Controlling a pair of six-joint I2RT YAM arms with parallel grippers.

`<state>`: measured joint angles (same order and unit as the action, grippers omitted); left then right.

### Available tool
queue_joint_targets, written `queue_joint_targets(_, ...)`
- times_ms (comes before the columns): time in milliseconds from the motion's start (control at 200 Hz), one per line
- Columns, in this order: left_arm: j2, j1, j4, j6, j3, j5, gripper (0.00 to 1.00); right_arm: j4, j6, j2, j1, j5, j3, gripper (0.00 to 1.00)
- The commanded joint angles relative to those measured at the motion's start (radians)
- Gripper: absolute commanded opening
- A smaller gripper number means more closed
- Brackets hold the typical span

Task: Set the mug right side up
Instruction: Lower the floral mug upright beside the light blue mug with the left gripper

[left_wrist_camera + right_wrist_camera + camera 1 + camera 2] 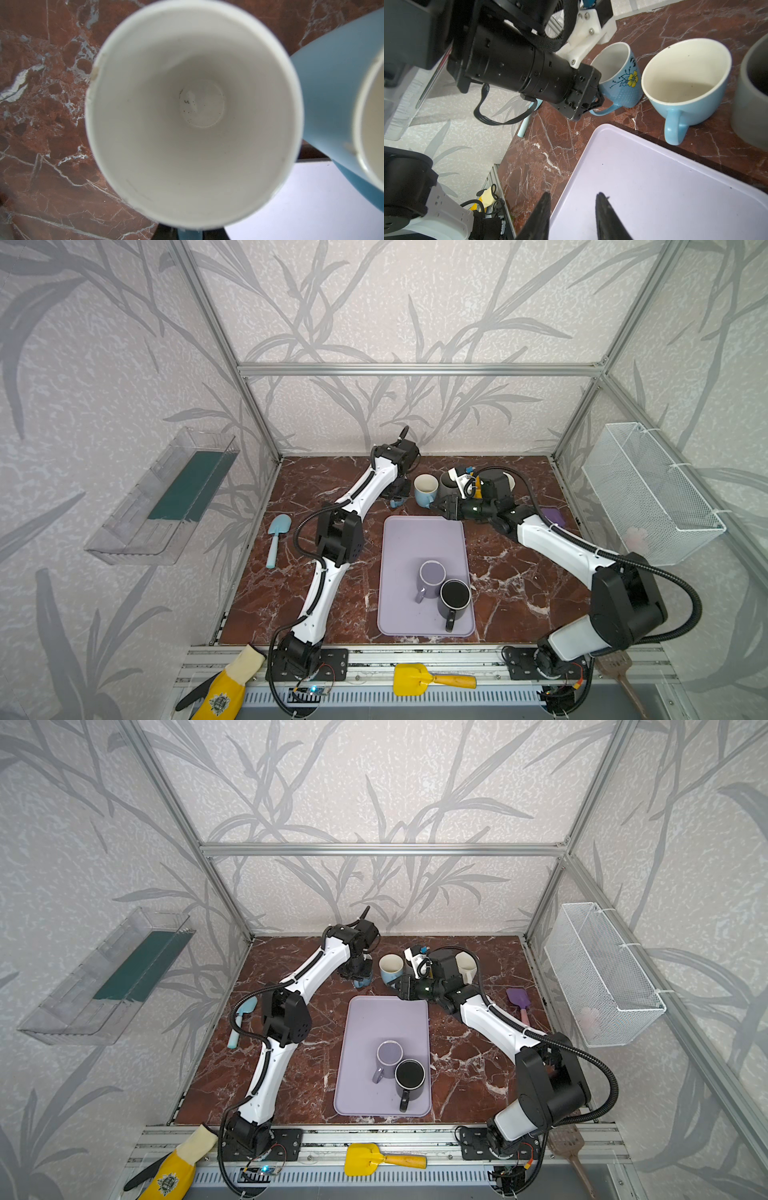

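The mug (623,83) is light blue with a yellow flower and a white inside, and it stands mouth up on the marble table. The left wrist view looks straight down into the mug (193,114). My left gripper (598,104) is shut on the mug's handle (604,111), which shows as a blue strip between the jaws in the left wrist view. In both top views the left gripper (399,499) (360,981) hides most of the mug's body. My right gripper (573,196) (441,505) is open and holds nothing, hovering over the far edge of the lilac tray (654,187).
A wide blue cup (424,488) (685,83) and a grey mug (751,93) stand right of the held mug. A lilac mug (431,578) and a black mug (454,599) sit upright on the tray (415,539). A blue trowel (276,539) lies left, a purple one (519,1000) right.
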<state>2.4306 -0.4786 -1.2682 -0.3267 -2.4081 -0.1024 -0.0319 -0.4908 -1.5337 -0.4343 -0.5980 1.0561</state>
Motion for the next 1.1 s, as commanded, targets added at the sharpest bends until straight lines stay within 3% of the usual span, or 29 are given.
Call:
queue_joint_targets(0,0.01,-0.01,-0.034,-0.02,-0.046,-0.039,0.0,0.028,0.033,0.04,0.003,0.01,0.001,0.37)
queue_joint_targets(525,0.033,-0.019,-0.033,-0.02,-0.049,-0.033,0.0,0.054,0.051,0.064,0.004,0.035,-0.006,0.37)
queue_joint_targets(715,0.033,-0.02,-0.037,-0.018,-0.049,-0.03,0.15,0.065,0.056,0.067,0.003,0.04,0.0,0.37)
queue_joint_targets(1095,0.025,-0.021,-0.035,-0.009,-0.049,-0.031,0.24,0.085,0.061,0.075,0.002,0.044,0.013,0.37)
